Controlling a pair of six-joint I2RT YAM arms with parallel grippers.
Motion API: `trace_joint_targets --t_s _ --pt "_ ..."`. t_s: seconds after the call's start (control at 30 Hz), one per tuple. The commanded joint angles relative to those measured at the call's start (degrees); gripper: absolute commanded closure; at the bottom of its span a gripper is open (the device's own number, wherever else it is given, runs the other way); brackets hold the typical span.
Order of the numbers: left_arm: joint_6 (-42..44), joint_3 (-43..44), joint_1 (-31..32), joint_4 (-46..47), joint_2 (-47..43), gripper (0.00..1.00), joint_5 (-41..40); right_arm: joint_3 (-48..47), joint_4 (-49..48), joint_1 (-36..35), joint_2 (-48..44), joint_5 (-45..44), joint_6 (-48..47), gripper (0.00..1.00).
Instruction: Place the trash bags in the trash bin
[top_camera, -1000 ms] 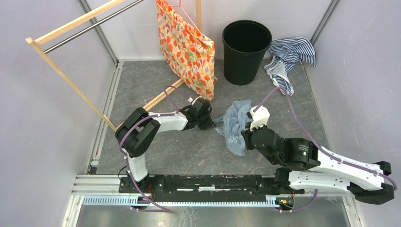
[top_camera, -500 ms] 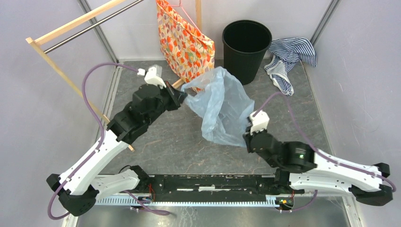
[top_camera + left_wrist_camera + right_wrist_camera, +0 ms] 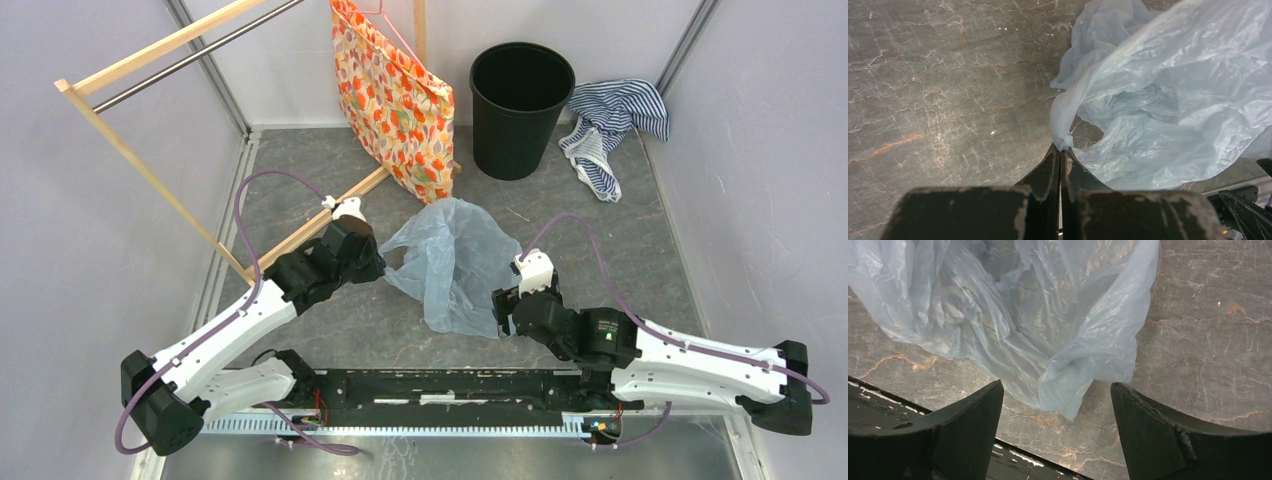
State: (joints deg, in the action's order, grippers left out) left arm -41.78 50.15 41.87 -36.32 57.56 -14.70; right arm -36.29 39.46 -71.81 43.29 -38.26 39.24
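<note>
Soft, even light from above, no hard shadows anywhere. The overhead view is crisp edge to edge. Just ahead of the right gripper (image 3: 1056, 387) the trash bag (image 3: 1013, 310) shows faint sheen on its creases. The left gripper (image 3: 1061, 150) looks dark and blurred up close, with a dim shadow on the desk (image 3: 948, 75) beside its tip.

path bag (image 3: 455, 260) → bin (image 3: 522, 95): bare floor toward 1 o'clock | bin mouth: open upward | bin 9 o'clock: floral bag (image 3: 395, 105) just beside | bin 3 o'clock: cloth (image 3: 610, 125) close | bag 10 o'clock: rack foot (image 3: 300, 232) lies slantwise on floor
</note>
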Motion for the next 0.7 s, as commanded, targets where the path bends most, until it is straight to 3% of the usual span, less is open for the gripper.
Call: trace_joint_targets --t_s 0.0,0.3,0.47,0.67 --pt "-2.43 1.16 -0.03 0.9 -0.54 0.98 -2.57 0.0 -2.52 0.71 -0.63 0.8 2.09 0.16" --pt "-2.69 1.26 -0.03 0.87 -0.42 0.98 -2.45 1.98 1.48 6.39 2.57 -2.19 3.93 0.14" --pt "-2.61 1.35 -0.03 0.55 -0.52 0.98 -2.53 8.81 -10.28 18.16 0.33 8.3 -1.71 0.16" --pt "-2.07 1.56 -0.03 0.47 -0.39 0.98 -2.27 12.04 -18.45 23.67 2.48 12.27 -4.03 0.18"
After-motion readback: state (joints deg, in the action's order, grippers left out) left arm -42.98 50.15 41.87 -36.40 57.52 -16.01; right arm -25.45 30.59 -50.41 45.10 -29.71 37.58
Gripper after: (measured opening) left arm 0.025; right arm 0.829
